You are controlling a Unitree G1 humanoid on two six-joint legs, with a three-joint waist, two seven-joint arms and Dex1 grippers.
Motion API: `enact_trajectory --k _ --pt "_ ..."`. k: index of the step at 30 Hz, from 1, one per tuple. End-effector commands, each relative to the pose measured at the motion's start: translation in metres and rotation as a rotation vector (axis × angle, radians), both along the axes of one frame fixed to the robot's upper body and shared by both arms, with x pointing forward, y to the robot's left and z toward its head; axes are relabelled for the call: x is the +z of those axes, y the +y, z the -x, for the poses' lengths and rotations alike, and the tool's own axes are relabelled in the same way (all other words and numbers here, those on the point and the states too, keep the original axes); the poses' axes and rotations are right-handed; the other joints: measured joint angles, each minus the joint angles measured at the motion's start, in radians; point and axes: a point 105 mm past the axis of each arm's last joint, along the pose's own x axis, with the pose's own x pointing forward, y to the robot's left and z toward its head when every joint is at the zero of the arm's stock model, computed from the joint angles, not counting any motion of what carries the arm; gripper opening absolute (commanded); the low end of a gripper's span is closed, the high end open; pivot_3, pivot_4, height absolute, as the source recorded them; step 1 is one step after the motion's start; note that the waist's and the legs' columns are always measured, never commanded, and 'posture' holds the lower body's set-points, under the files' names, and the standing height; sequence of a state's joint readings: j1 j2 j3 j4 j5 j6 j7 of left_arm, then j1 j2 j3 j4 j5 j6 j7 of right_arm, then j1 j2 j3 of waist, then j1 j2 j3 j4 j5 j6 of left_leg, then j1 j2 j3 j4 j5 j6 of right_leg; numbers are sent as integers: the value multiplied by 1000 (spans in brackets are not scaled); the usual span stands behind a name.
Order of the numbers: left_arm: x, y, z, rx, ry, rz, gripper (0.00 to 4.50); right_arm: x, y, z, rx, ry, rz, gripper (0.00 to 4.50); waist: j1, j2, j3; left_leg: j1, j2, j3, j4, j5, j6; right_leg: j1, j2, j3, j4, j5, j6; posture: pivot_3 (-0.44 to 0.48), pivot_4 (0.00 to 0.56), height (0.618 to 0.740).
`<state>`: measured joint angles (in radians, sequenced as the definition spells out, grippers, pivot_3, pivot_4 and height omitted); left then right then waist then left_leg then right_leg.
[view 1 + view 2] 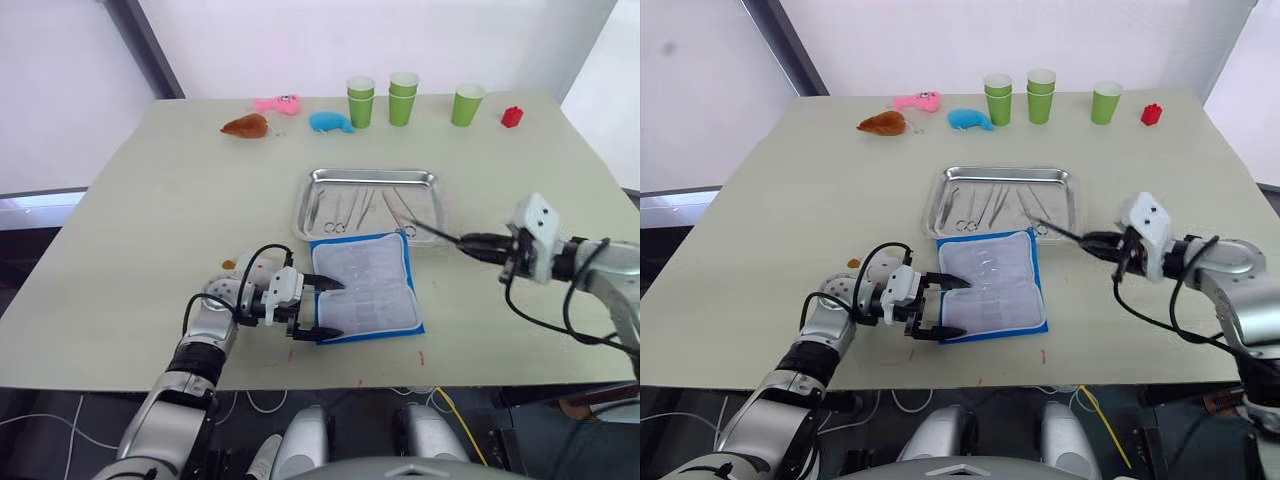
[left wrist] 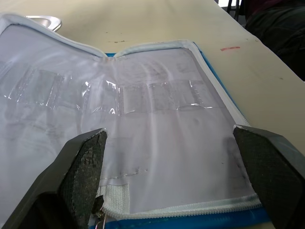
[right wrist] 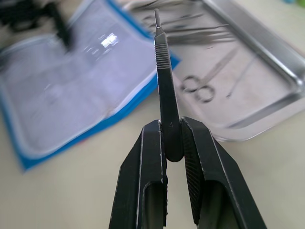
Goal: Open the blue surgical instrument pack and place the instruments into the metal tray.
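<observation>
1. Dark-handled instrument is pinched in your right gripper, long axis pointing ahead.
2. Steel metal tray lies just beyond its tip.
3. Left gripper, spread, straddles the opened blue surgical instrument pack.

- Lighting: bright, even, diffuse; shadows faint.
- Glare: sheen on the metal tray; highlights on the pack's clear pockets.
- Focus: right wrist view background blurred; gripper fingers sharp.
</observation>
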<state>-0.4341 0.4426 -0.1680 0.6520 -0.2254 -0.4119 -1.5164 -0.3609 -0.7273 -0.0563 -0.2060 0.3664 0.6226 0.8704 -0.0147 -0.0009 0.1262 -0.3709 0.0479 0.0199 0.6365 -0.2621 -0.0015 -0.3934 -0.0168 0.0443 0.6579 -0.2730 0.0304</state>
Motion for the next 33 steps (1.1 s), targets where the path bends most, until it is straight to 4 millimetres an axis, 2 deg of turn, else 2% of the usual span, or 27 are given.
enact_trajectory --k 1,8,10,13,18,25,33 --pt "-50 8 26 -5 195 -123 4500 13 -2 -15 -124 -29 -33 23 1 1 -1 0 0 0 0 0 0 0 0 0 0 0 0 0 150 740" --pt "-50 8 27 -3 195 -121 4500 6 18 -51 -349 46 -71 23 -2 5 -2 -1 0 -1 0 0 0 -1 0 0 1 0 0 0 150 740" --pt "-50 8 27 -2 194 -122 4500 -4 22 -61 -426 81 -73 23 -3 7 -3 -1 0 -1 0 0 0 -1 0 0 1 0 0 0 150 740" --pt "-49 8 26 0 193 -121 4500 -12 29 -71 -505 132 -92 23 -2 9 -5 -1 0 -1 0 0 0 -1 0 0 1 1 1 0 150 740" --pt "-49 9 27 0 194 -122 4500 -11 38 -84 -601 131 -112 23 -5 12 -6 -1 0 -1 0 0 0 -1 0 0 1 1 1 0 150 740" --pt "-50 9 29 -1 199 -119 4500 -24 53 -84 -658 175 -109 23 -8 14 -7 -1 0 -2 0 0 0 -1 1 0 1 2 2 0 150 740" --pt "-51 7 30 -1 198 -114 4500 -33 54 -87 -696 196 -107 23 -12 14 -7 -1 0 -2 0 0 0 -1 0 0 1 2 2 0 150 740"
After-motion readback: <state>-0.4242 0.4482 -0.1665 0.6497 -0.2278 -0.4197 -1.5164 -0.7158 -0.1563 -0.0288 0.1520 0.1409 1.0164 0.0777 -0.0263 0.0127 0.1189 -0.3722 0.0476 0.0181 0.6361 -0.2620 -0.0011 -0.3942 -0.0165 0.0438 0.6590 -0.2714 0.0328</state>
